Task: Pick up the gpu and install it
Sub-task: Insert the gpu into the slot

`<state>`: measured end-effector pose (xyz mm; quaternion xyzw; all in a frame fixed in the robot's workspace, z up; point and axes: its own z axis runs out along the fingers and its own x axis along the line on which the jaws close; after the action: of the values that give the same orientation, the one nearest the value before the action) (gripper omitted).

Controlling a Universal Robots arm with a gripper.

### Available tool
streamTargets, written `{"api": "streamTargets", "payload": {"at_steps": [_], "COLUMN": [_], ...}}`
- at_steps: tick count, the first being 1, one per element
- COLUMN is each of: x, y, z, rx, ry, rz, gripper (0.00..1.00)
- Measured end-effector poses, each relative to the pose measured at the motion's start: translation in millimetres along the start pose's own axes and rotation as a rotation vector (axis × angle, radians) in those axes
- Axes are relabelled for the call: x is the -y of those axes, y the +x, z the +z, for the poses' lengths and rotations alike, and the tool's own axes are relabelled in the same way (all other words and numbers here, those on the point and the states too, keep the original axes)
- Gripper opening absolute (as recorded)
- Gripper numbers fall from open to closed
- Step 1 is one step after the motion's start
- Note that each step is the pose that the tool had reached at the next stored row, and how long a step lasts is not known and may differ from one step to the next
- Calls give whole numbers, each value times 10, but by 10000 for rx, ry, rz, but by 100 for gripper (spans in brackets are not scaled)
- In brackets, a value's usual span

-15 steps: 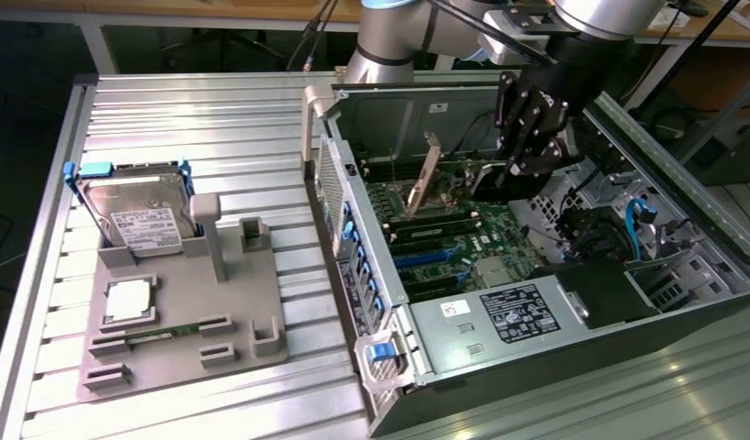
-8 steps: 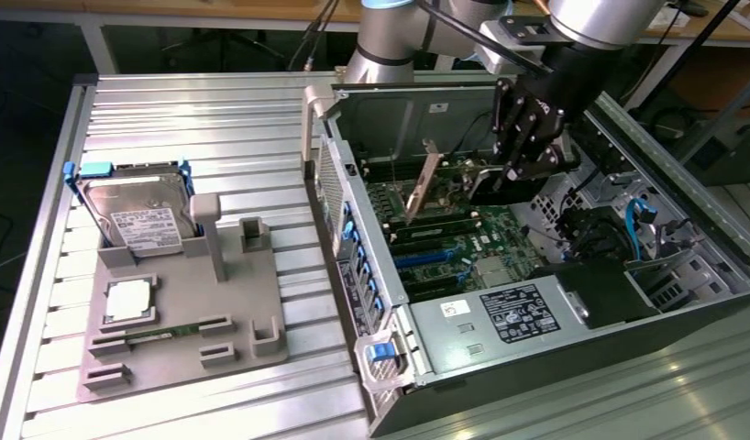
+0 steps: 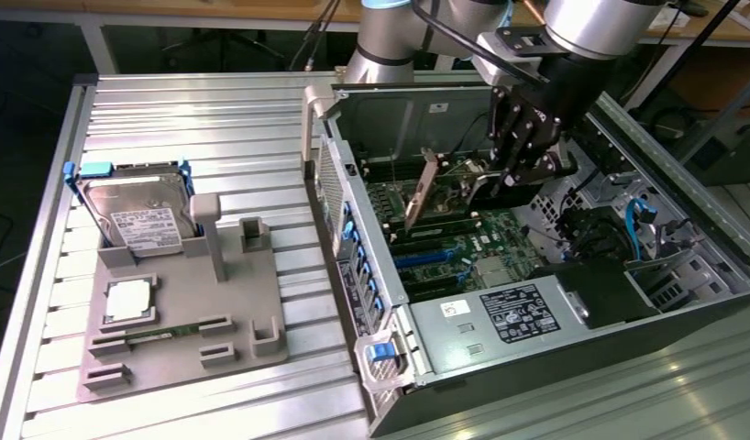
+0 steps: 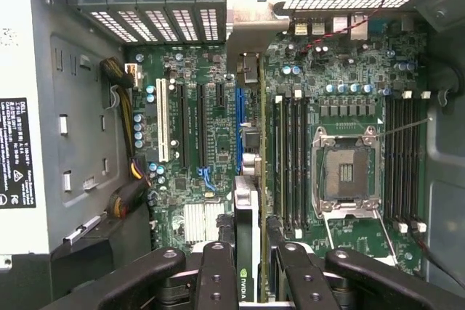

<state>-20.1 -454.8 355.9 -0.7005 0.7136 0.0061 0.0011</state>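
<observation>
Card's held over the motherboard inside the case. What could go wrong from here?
1. The tool grips the gpu edge-on beside the blue slot. If the two are not lined up, the card's edge could press onto board components instead of seating.
2. The silver bracket sits close to the rear slot frame and might catch there.
3. The memory slots run close alongside, so a tilted card could scrape them.

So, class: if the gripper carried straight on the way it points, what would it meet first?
Probably the motherboard: the gripper points down into the case, and the gpu it holds would reach the blue slot first, though depth is unclear.
</observation>
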Motion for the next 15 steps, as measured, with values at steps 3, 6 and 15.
{"api": "streamTargets", "payload": {"at_steps": [3, 6, 15], "x": [0, -1, -90], "y": [0, 2, 22], "z": [1, 35, 262], "rx": [1, -1, -2], "ry": [0, 1, 1], "rz": [1, 1, -4], "gripper": [27, 27, 27]}}
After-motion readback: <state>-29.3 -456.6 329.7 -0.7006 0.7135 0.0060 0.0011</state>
